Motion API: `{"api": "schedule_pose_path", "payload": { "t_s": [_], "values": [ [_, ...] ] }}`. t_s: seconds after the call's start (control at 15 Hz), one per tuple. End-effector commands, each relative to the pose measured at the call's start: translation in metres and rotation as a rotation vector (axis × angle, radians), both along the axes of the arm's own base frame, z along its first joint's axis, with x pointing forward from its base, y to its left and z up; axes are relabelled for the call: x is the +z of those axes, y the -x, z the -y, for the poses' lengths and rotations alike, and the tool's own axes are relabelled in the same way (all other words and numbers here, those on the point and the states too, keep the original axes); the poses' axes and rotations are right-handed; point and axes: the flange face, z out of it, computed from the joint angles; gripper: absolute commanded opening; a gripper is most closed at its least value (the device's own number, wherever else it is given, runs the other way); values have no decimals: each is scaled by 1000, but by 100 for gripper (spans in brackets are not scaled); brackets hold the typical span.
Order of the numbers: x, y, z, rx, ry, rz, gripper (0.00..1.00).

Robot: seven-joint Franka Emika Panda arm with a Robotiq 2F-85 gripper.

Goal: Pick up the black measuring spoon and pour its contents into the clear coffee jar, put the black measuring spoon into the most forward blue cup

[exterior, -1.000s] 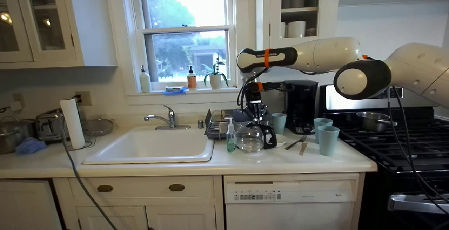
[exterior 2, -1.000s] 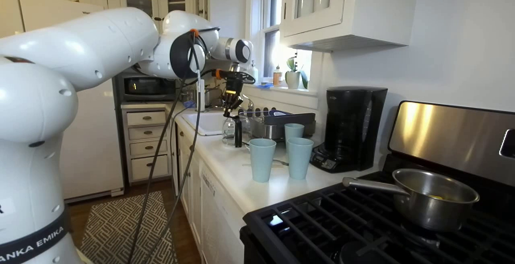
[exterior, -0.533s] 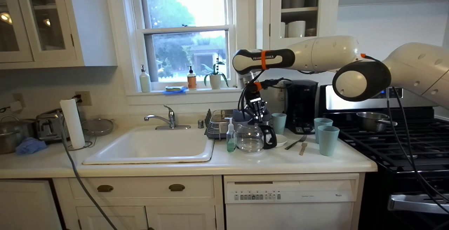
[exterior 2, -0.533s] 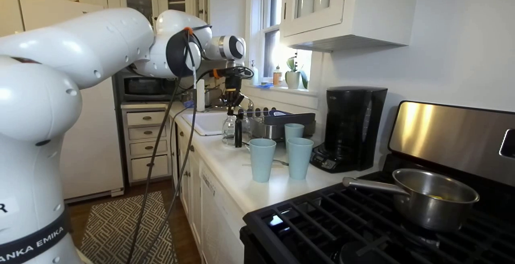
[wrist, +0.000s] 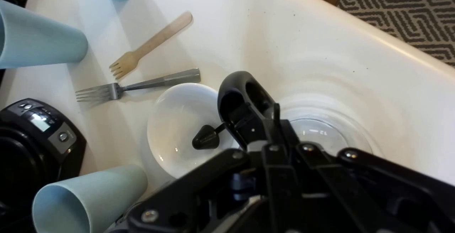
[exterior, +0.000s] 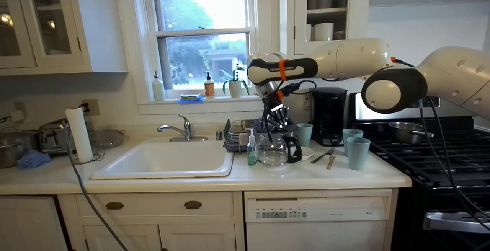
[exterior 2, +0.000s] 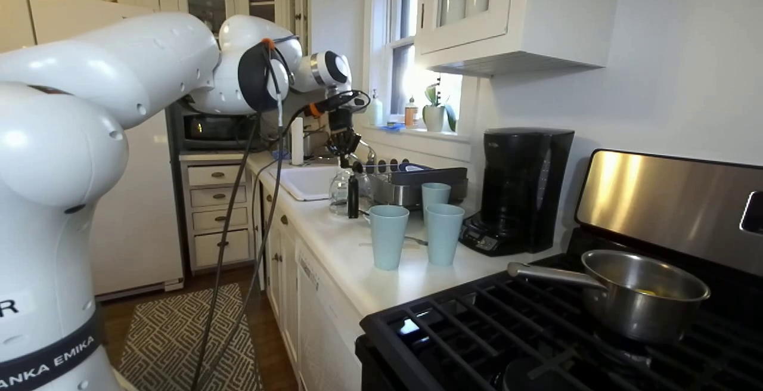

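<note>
My gripper (wrist: 286, 131) looks shut, tilted over the mouth of the clear coffee jar (exterior: 272, 156), near its black handle. The jar also shows in the other exterior view (exterior 2: 340, 197) and the wrist view (wrist: 320, 133). A thin black piece stands between the fingertips. The cone-shaped bowl of the black measuring spoon (wrist: 206, 139) shows on a thin stem over a white plate. Its stem is lost against the jar handle; it appears held, but the join is hidden. The most forward blue cup (exterior: 358, 154) stands upright at right, also in view here (exterior 2: 388, 239).
The similar blue cup (exterior: 351, 138) stands behind the forward one; a third (exterior: 304, 134) is near the dish rack (exterior: 239, 136). A metal fork (wrist: 160, 82), wooden fork (wrist: 153, 46) and white plate (wrist: 170, 119) lie beside the jar. A soap bottle (exterior: 251, 151) adjoins it. Coffee machine (exterior 2: 518, 194) behind.
My wrist has moved left and tilted, so the fingers slant down to the right in an exterior view. The fingertips stay over the jar mouth. Jar, cups and forks have not moved.
</note>
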Motion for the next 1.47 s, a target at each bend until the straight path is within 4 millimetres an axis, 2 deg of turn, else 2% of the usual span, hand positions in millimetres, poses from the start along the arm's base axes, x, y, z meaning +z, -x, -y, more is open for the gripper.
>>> {"api": "schedule_pose_path", "payload": {
  "t_s": [0.0, 0.2, 0.27, 0.6, 0.8, 0.87, 1.0, 1.07, 1.4],
  "values": [
    [15, 3, -13, 62, 100, 24, 1],
    [28, 5, -25, 101, 194, 60, 1],
    [28, 9, -47, 111, 233, 88, 1],
    [46, 25, -103, 184, 426, 181, 1],
    [56, 32, -121, 166, 558, 257, 1],
    [68, 22, -94, 146, 598, 270, 1],
    [78, 18, -75, 102, 678, 295, 1],
    [82, 15, -56, 63, 708, 289, 1],
    [82, 19, 38, -149, 776, 111, 1]
  ]
}}
